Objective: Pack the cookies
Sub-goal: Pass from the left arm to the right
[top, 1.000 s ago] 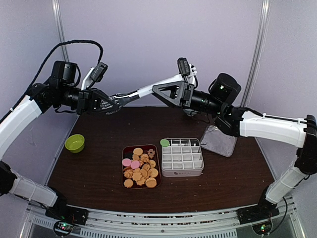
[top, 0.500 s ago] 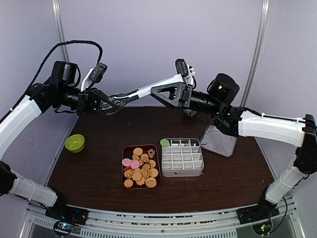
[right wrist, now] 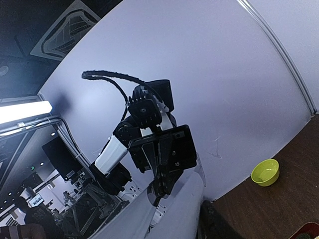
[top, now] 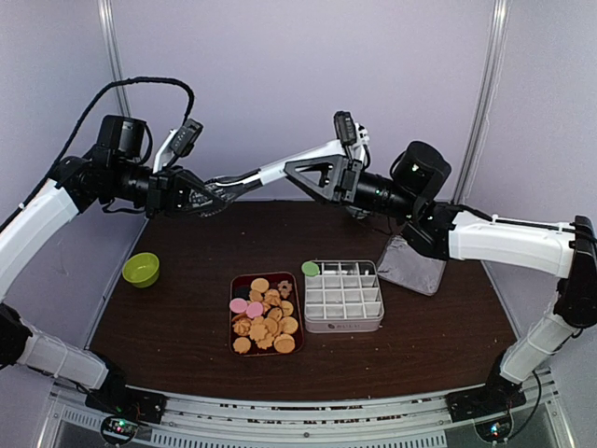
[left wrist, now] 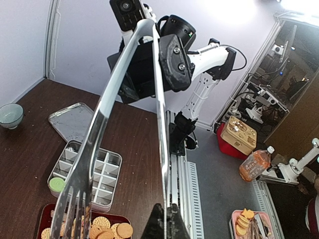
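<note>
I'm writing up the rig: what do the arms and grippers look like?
The left arm and right arm have white shells and bulky black joints. The left gripper and right gripper are black and angular, each with a small black camera mounted above. A black ribbed cable loops over the left arm.

Lit evenly and softly from above in the overhead view. Sharp edge to edge, with cookies crisp against the dark table and a pale wall free of glare. Brighter in the left wrist view, with blown-out white in the top right corner and mirror-like shine along the tongs. Dimmer in the right wrist view: dark top left, glowing strip light at left, lines bent near the edges, pale blur at the bottom.
</note>
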Controlling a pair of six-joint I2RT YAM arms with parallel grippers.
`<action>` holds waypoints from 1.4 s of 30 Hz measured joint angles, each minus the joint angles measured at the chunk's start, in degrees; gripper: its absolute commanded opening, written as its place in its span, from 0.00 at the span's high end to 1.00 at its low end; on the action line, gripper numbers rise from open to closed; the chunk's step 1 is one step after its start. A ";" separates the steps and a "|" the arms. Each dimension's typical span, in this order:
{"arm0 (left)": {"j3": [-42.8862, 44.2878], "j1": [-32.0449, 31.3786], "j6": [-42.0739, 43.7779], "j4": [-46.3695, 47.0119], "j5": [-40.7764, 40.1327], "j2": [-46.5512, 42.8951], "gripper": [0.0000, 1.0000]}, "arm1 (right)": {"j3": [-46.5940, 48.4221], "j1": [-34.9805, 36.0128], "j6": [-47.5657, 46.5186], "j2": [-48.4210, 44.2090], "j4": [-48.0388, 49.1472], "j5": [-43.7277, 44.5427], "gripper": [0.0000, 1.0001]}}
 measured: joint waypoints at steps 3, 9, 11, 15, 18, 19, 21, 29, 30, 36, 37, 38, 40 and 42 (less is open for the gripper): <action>0.00 0.00 0.07 -0.04 -0.07 0.00 1.00 | -0.31 0.00 -0.07 -0.28 0.02 0.37 0.56; 0.00 -0.07 0.15 0.13 -0.11 0.00 1.00 | -0.85 0.00 1.81 -0.35 1.90 -0.11 0.56; 0.00 -0.17 0.15 0.24 -0.11 0.00 1.00 | -0.90 -0.02 2.71 -0.35 2.51 -0.42 0.54; 0.00 -0.17 0.17 0.42 -0.09 -0.02 1.00 | -0.90 -0.02 3.61 -0.35 3.08 -0.57 0.50; 0.00 -0.17 0.35 0.48 -0.13 -0.02 1.00 | -0.90 -0.04 4.15 -0.35 3.48 -0.59 0.50; 0.00 -0.17 0.37 0.48 -0.13 -0.02 1.00 | -0.92 -0.07 4.26 -0.35 3.61 -0.57 0.50; 0.00 -0.17 0.50 0.48 -0.13 -0.02 1.00 | -1.09 -0.09 4.31 -0.35 3.96 -0.52 0.51; 0.00 -0.17 0.52 0.42 -0.22 -0.02 1.00 | -1.36 -0.66 4.35 -0.35 4.35 -0.59 0.56; 0.00 -0.17 0.52 0.42 -0.28 -0.02 1.00 | -1.36 -0.68 4.35 -0.35 4.33 -0.59 0.57; 0.00 -0.20 0.52 0.33 -0.55 -0.02 1.00 | -1.62 -0.92 4.33 -0.35 4.35 -0.52 0.59; 0.00 -0.20 0.50 0.28 -0.68 -0.02 1.00 | -1.73 -0.96 4.35 -0.35 4.39 -0.48 0.60; 0.00 -0.20 0.50 0.26 -0.81 -0.02 1.00 | -1.75 -0.98 4.44 -0.35 4.42 -0.44 0.61; 0.00 -0.20 0.50 0.33 -0.85 -0.02 1.00 | -1.75 -0.96 4.90 -0.35 4.79 -0.39 0.62; 0.00 -0.22 0.50 0.63 -0.94 -0.02 0.98 | -1.75 -0.96 5.68 -0.24 5.46 -0.39 0.64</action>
